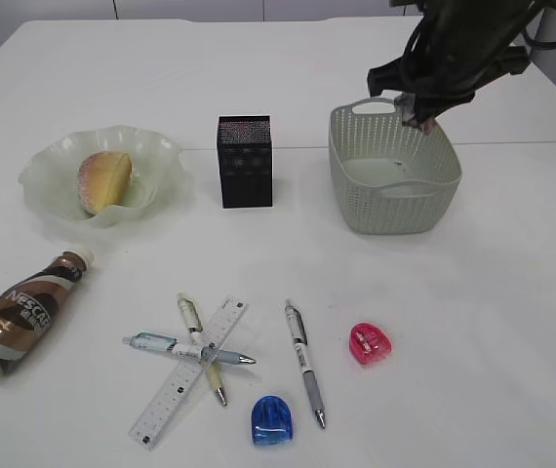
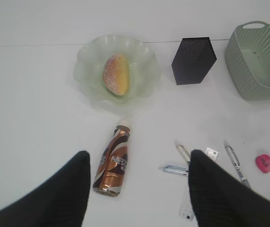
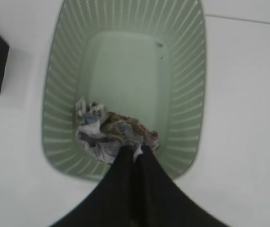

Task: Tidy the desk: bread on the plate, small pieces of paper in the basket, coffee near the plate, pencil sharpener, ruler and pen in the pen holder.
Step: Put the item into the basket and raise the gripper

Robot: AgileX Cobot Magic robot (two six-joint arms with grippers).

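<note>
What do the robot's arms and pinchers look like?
They are all black. The left gripper has two broad, rounded fingers with a matte, slightly textured surface. The right gripper has the same dark fingers, tapering to narrow tips. From the front, the right arm is a chunky black shape with black cables looping around it. No markings show.

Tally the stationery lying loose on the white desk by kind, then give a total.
Retractable pens: 3 (blue-grey, yellow-green, grey)
Plastic pencil sharpeners: 2 (translucent blue, pink)
Clear plastic ruler: 1
Total: 6
</note>
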